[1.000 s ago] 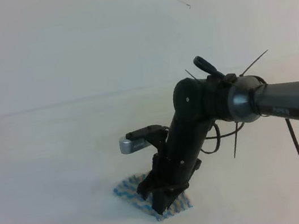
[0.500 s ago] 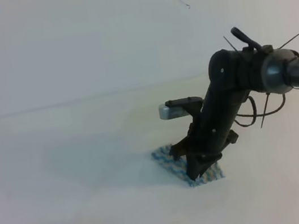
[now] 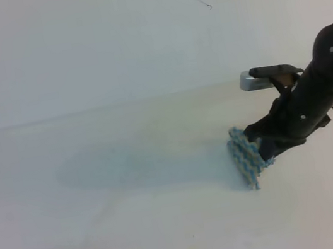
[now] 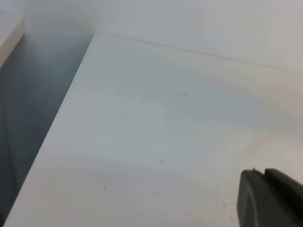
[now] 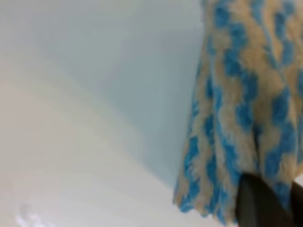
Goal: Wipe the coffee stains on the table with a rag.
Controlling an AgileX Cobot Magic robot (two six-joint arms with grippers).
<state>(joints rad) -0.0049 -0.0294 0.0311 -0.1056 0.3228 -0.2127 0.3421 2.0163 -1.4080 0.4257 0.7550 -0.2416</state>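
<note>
Reaching in from the right edge of the high view, the right arm (image 3: 316, 99) slants down to the counter (image 3: 106, 224), its fingers (image 3: 265, 149) clamped on the rag (image 3: 246, 154), which hangs bunched with its lower edge at the surface. Only the right wrist view shows the blue zigzag weave (image 5: 236, 94) up close. Only the left wrist view shows the left fingers (image 4: 270, 198), a dark tip over bare counter; whether they are apart I cannot tell.
</note>
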